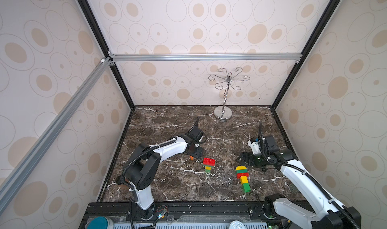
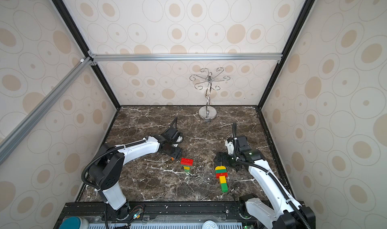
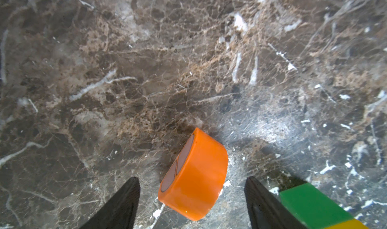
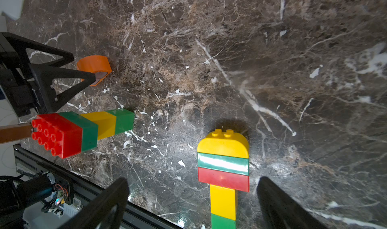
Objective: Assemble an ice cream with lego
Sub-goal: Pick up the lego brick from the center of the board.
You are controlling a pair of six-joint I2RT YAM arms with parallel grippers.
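An orange half-round lego piece lies on the marble table between the fingers of my left gripper. The jaws stand open, with a gap on each side of the piece. In both top views only a sliver of the piece shows under the gripper. Just right of it stands a stack with a red brick on top of green and yellow ones. A second stack, yellow dome first, then green, red, yellow and green, lies flat. My right gripper hangs open over its domed end, holding nothing.
A silver hooked metal stand is at the back of the table near the rear wall. Patterned walls close in the left, right and back sides. A black rail with both arm bases runs along the front edge.
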